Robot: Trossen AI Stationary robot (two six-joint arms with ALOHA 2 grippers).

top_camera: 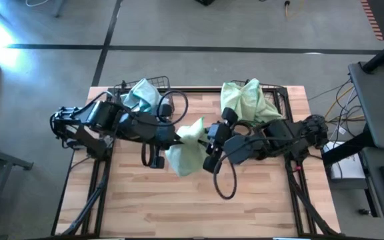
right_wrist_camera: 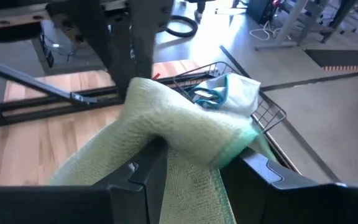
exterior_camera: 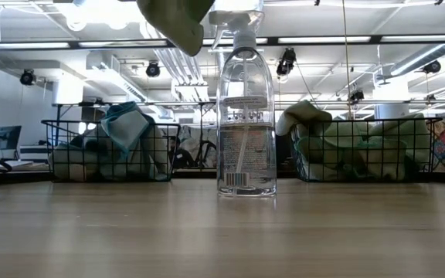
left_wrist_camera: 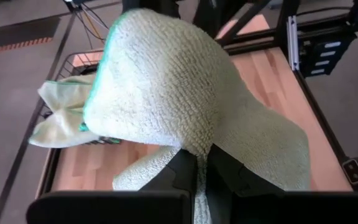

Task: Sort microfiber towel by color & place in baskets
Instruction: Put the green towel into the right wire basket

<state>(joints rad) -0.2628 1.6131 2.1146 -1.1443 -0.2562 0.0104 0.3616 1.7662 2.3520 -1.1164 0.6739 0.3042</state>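
Observation:
A pale green microfiber towel (top_camera: 187, 148) hangs in the air over the middle of the table, between my two grippers. My left gripper (top_camera: 172, 138) comes from the table's left and is shut on it. My right gripper (top_camera: 210, 140) comes from the right and is open, with the towel (right_wrist_camera: 185, 134) lying in the gap between its fingers. The left one of the baskets (top_camera: 160, 84), at the far edge, holds light blue towels (top_camera: 141, 95). The right basket (top_camera: 283, 93) holds pale green ones (top_camera: 249, 100). My left gripper pinches a bunched part of the towel (left_wrist_camera: 199, 149) between its two shut fingers, slanting down from the table's left. The cloth bulges up over the fingers and hangs past them, clear of the table. My right gripper has a fold of the towel (right_wrist_camera: 166, 146) lying against the inner side of one finger (right_wrist_camera: 146, 177). The other finger (right_wrist_camera: 263, 174) stands beside the green hem. Whether the fingers press the cloth I cannot tell.
A clear spray bottle (exterior_camera: 246, 116) stands upright on the table in the low view, between the two baskets (exterior_camera: 110, 150) (exterior_camera: 361, 150). Bare wood (top_camera: 199, 207) lies toward the near edge. Cables loop under both arms.

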